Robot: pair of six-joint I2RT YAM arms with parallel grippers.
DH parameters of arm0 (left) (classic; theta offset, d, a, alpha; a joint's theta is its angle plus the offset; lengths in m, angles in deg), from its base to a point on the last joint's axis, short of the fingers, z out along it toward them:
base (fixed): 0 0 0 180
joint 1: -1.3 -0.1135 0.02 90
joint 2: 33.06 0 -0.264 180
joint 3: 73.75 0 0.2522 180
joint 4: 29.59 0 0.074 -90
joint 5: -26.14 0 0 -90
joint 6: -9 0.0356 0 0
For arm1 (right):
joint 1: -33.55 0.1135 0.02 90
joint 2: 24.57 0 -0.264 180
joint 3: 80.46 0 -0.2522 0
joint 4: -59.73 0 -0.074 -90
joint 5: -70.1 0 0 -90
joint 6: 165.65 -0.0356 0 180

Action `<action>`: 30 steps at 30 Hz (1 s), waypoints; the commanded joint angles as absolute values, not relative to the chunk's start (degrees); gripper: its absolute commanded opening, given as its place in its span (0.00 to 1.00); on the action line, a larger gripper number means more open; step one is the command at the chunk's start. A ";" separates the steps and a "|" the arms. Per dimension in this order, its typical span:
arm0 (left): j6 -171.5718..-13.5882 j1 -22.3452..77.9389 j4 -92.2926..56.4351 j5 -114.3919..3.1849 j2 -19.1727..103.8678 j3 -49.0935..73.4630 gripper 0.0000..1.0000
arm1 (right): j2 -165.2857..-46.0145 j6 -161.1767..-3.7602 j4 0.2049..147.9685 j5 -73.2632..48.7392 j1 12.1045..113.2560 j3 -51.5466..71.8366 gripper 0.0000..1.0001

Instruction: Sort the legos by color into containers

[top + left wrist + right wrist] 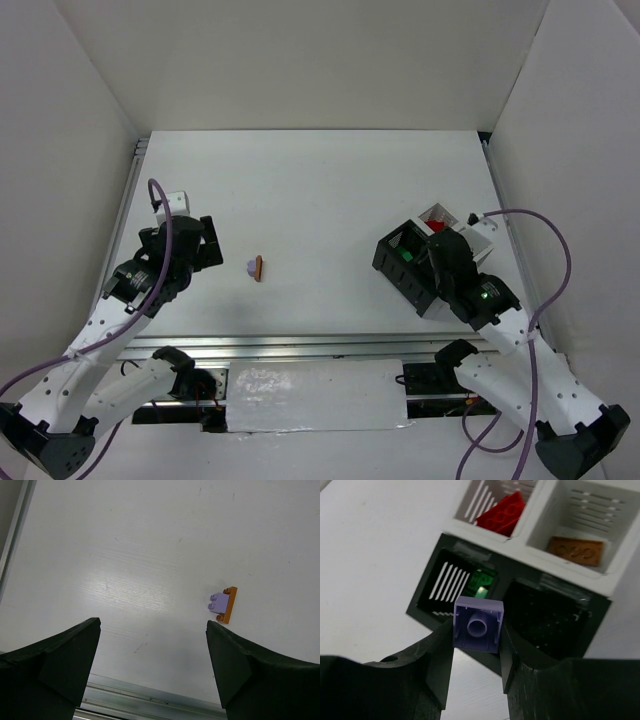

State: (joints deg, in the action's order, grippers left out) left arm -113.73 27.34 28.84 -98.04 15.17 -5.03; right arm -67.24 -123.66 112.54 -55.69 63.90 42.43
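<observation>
My right gripper [477, 630] is shut on a pale lavender lego [478, 624], held above the front rim of the container block [522, 532], between its two black cells. The left black cell holds a green lego [481, 582]. The right black cell [550, 610] looks empty. The white cells hold a red lego [502, 512] and a brown-orange lego [575, 549]. On the table a small lavender lego [218, 601] touches a thin orange lego [228, 605]. My left gripper [152, 625] is open and empty, to the left of them and a little nearer. The top view shows this pair [255, 267] and the containers [395, 262].
White walls enclose the table on the left, back and right. A metal rail [150, 700] runs along the near edge, just below my left gripper. The right arm's cable [560, 250] loops beside the containers.
</observation>
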 commanded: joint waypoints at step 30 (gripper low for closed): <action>-112.64 27.05 26.98 -98.58 14.32 -5.14 1.00 | -63.59 -118.72 109.98 -43.29 60.25 45.01 0.79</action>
State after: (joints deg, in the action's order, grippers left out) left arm -112.68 27.34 28.69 -97.62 15.15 -5.03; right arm -63.79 -120.97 113.35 -47.21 58.13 46.49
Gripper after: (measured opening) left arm 0.995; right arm 0.787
